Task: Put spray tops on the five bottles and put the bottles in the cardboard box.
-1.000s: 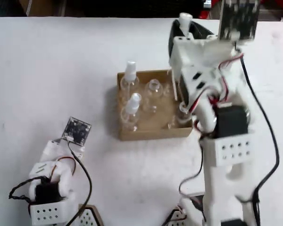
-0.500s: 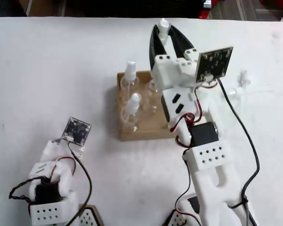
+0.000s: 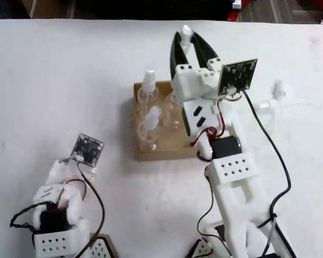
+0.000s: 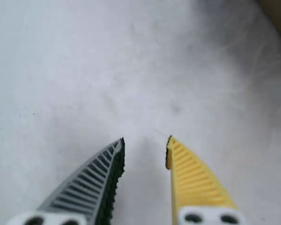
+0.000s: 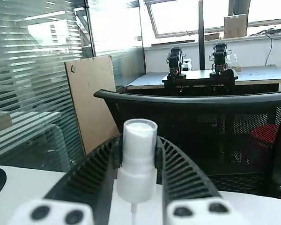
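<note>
Capping is the step in hand. The right gripper (image 3: 187, 38) is clamped on a white spray top (image 5: 137, 161), held upright with its thin tube (image 5: 133, 209) hanging below. It sits raised above the bench (image 3: 70, 70), just past the far side of the cardboard box (image 3: 167, 153), which stands mid-bench. Inside the box, two capped bottles (image 3: 148, 86) stand along its left side and an open bottle (image 3: 175, 101) stands beside them toward the far wall; the arm hides the box's right-hand part. What look like loose tops (image 3: 277, 88) lie on the bench toward its right edge. The left gripper (image 4: 145, 139) is near the bench's front-left corner, its jaws apart and empty over bare surface. The next move probably calls for bringing the held top back over a bare neck, lining the tube up with the mouth and lowering it straight. The tube is slender, so a small offset could catch it on the rim.
</note>
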### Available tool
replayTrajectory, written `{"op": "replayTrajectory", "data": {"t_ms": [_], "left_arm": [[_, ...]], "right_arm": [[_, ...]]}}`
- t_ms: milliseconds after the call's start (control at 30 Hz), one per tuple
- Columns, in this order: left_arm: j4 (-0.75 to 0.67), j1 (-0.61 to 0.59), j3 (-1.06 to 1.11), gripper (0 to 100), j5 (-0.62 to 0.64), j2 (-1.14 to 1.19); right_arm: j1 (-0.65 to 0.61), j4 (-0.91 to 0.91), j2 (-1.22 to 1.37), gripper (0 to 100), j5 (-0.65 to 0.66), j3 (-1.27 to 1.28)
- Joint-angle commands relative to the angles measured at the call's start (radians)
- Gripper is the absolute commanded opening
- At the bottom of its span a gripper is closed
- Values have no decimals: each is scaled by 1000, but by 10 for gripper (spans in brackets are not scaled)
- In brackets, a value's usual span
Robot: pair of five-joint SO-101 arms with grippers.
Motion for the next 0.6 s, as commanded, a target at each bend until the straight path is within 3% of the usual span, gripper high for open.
{"op": "replayTrajectory", "data": {"t_ms": [0,567], "left_arm": [[-11,-10,2,138,-9,-5],[-11,-10,2,138,-9,-5]], "right_arm": [[16,-25,10,16,-9,-2],[16,-104,13,16,-3,58]]}}
